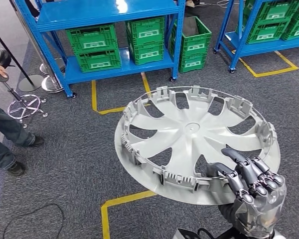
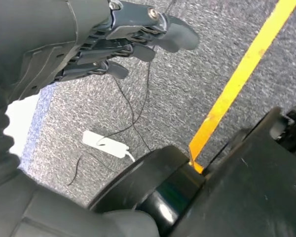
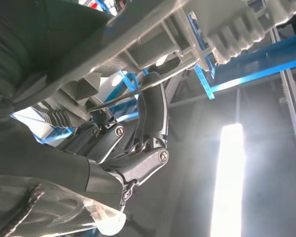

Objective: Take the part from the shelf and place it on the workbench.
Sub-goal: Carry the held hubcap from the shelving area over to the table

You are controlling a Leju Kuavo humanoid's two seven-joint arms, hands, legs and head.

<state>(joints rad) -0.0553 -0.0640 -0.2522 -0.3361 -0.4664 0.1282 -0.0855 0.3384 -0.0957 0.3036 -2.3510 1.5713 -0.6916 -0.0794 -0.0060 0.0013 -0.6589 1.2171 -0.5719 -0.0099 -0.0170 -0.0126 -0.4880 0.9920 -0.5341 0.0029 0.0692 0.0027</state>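
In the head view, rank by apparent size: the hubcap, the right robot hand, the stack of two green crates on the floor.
1. hubcap, largest by far.
2. right robot hand.
3. stack of two green crates.

Green crates are stacked far off at the blue racks, and a stack of two is set on the grey carpet, which is marked with yellow tape. At left, a person's legs are seen beside what may be a chrome stool base. A white power strip or adapter with thin cable is laid on the floor.
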